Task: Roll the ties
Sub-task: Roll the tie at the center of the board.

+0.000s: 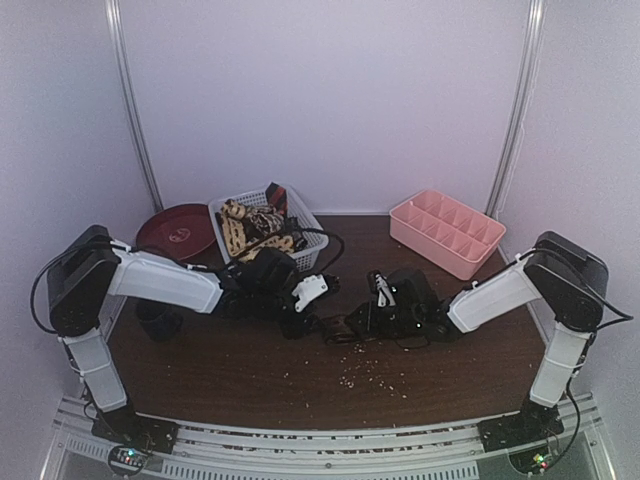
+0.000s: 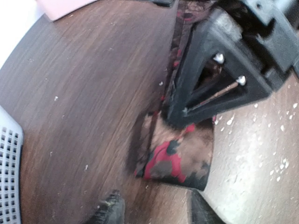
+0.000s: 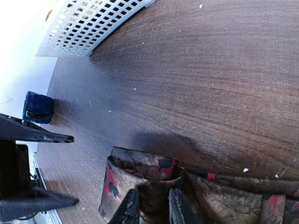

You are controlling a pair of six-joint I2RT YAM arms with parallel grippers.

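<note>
Right gripper [image 3: 149,210] pinches a fold of the red-patterned tie [image 3: 140,170], which lies on the table [image 1: 250,375] midway between both arms. Left gripper [image 2: 154,215] hovers just beside the tie's wide end, jaws apart, holding nothing. More ties [image 1: 250,222] sit heaped in the basket [image 1: 312,238] at back left.

A white lattice basket [image 1: 312,243] sits at the back of the table [image 1: 250,375], a dark red plate [image 1: 178,232] just left of it — a pink divided tray [image 1: 432,246] well to its right. Crumbs [image 1: 372,376] dot the front; a blue mug [image 3: 37,108] stands apart.
</note>
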